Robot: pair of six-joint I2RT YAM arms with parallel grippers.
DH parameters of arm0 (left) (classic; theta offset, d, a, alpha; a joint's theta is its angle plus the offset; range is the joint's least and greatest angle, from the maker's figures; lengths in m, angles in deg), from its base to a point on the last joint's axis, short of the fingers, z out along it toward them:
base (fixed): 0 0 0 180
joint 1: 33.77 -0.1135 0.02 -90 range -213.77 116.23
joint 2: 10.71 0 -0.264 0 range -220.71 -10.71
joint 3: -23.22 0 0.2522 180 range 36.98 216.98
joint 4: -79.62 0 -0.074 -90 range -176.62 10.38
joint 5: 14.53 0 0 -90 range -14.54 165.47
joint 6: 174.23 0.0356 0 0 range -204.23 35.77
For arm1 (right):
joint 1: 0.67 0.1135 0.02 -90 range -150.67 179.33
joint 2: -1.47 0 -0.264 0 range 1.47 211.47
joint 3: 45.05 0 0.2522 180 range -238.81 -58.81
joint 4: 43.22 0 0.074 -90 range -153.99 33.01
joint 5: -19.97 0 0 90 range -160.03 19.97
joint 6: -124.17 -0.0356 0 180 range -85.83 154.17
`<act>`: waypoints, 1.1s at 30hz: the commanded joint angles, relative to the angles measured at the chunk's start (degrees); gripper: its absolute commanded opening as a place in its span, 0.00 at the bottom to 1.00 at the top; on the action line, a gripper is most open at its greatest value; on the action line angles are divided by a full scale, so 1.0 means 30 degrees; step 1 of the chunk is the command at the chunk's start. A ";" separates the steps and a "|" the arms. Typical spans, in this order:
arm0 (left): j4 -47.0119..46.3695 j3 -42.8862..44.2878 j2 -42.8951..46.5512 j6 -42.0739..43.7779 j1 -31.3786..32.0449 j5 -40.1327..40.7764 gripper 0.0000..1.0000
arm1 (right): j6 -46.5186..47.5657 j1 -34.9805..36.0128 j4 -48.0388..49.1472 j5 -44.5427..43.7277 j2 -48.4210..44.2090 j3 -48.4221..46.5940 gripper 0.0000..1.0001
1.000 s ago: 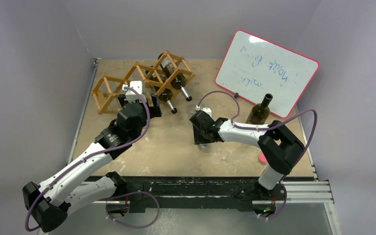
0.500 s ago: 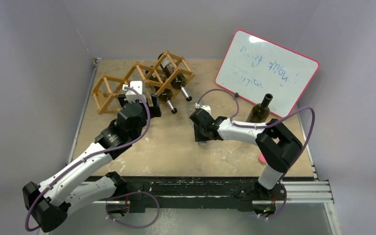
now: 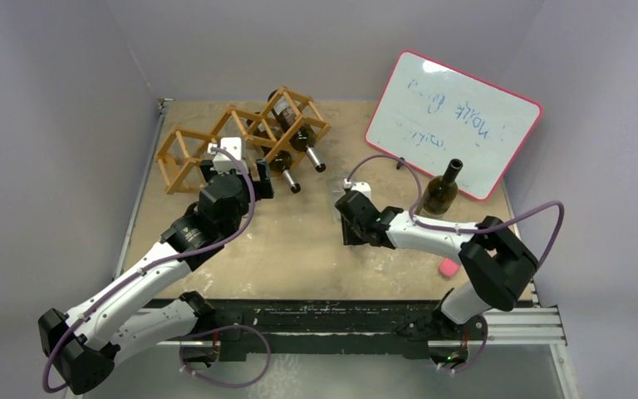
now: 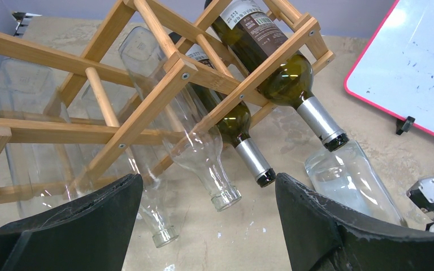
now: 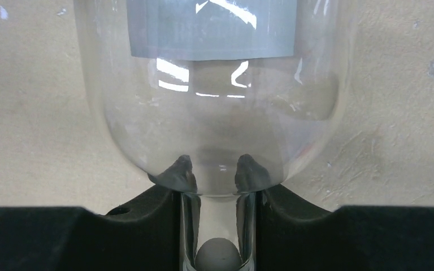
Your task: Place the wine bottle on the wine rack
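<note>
The wine rack (image 3: 216, 141) (image 4: 164, 84), a light wooden lattice, stands at the back left. It holds two dark bottles (image 4: 277, 68) with silver capsules and three clear ones (image 4: 198, 152), necks pointing toward me. My left gripper (image 3: 237, 169) (image 4: 209, 226) hangs open just in front of the rack with nothing between its fingers. My right gripper (image 3: 353, 226) (image 5: 215, 172) is mid-table, shut on the neck of a clear glass wine bottle (image 5: 215, 84) (image 4: 350, 180). That bottle lies low over the table, its base pointing away from the gripper.
A whiteboard (image 3: 453, 125) with a red rim leans at the back right. A dark green bottle (image 3: 440, 191) stands upright in front of it. A pink eraser (image 3: 449, 266) lies near the right arm's elbow.
My right gripper closed on the clear bottle's neck, and the right arm shifted to the right, uncovering more of the pink eraser. The left arm has not moved.
</note>
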 commanded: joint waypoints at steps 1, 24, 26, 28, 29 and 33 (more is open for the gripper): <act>-0.0835 0.0027 0.0218 0.0221 0.0031 0.0287 0.86 | 0.0131 -0.0103 0.2472 -0.1759 -0.1581 0.0270 0.00; 0.0131 0.2422 0.2690 0.0331 0.0037 0.2866 0.86 | 0.1452 -0.0103 0.2632 -0.4970 -1.0046 0.0579 0.00; 0.0054 0.2489 0.3182 0.0425 0.0017 0.3946 0.86 | 0.1879 -0.0103 0.2162 -0.4573 -1.0051 -0.0344 0.00; -0.0149 0.2425 0.3688 0.0418 0.0023 0.4873 0.86 | 0.2260 -0.0103 0.1897 -0.4263 -0.9889 -0.1409 0.00; -0.0218 0.2358 0.3905 0.0282 0.0018 0.5205 0.86 | 0.2709 -0.0103 0.1972 -0.3649 -0.9827 -0.1949 0.00; -0.0304 0.1993 0.4477 -0.0468 0.0017 0.6228 0.86 | 0.3976 -0.0103 0.1991 -0.2115 -0.8955 -0.4354 0.00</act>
